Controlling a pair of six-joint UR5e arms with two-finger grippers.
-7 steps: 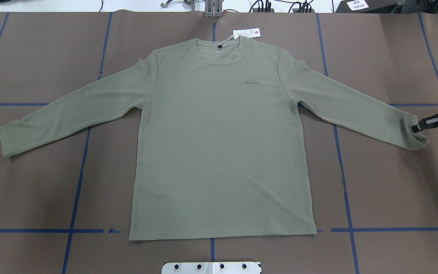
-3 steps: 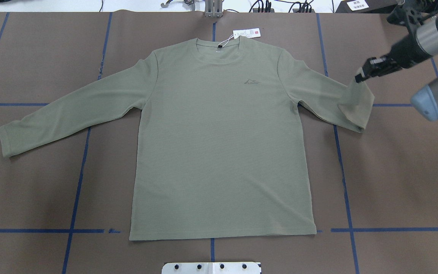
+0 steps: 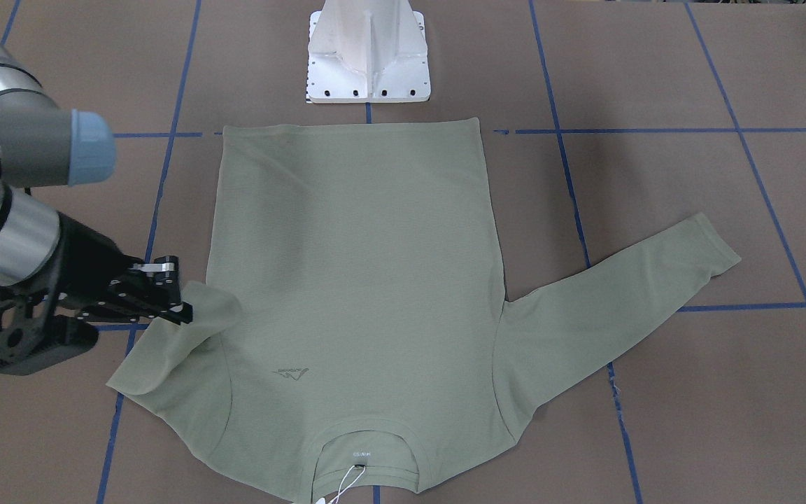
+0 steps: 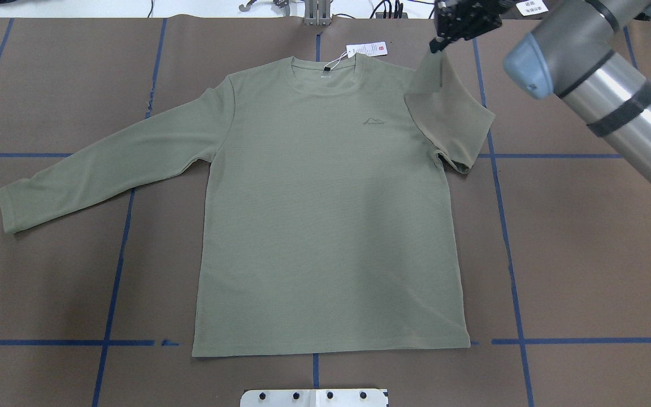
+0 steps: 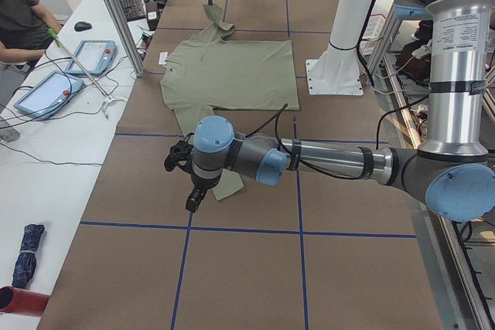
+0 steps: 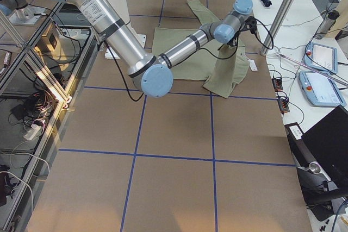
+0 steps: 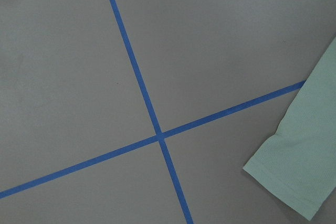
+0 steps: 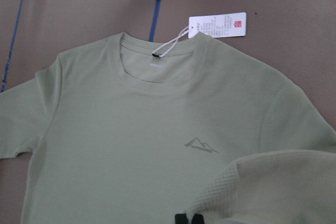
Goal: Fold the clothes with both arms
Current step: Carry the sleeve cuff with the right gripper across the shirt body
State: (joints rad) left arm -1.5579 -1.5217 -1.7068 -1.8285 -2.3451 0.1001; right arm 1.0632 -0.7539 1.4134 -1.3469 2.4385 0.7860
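We have swung the shirt point(image 4: 325, 226) sleeve point(image 4: 450, 113) inward, right gripper point(image 4: 434, 46) fingers clamped on its cuff point(image 8: 273, 187); the left gripper point(image 5: 191, 200) is empty, though whether it is open we cannot tell.

Olive-green shirt point(image 4: 325, 226); brown table point(image 4: 585, 254), blue tape grid point(image 4: 585, 341).

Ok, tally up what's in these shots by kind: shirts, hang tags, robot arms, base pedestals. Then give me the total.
Shirt: 1
Hang tag: 1
Robot arms: 2, the right arm and the left arm
White base pedestal: 1
Total: 5
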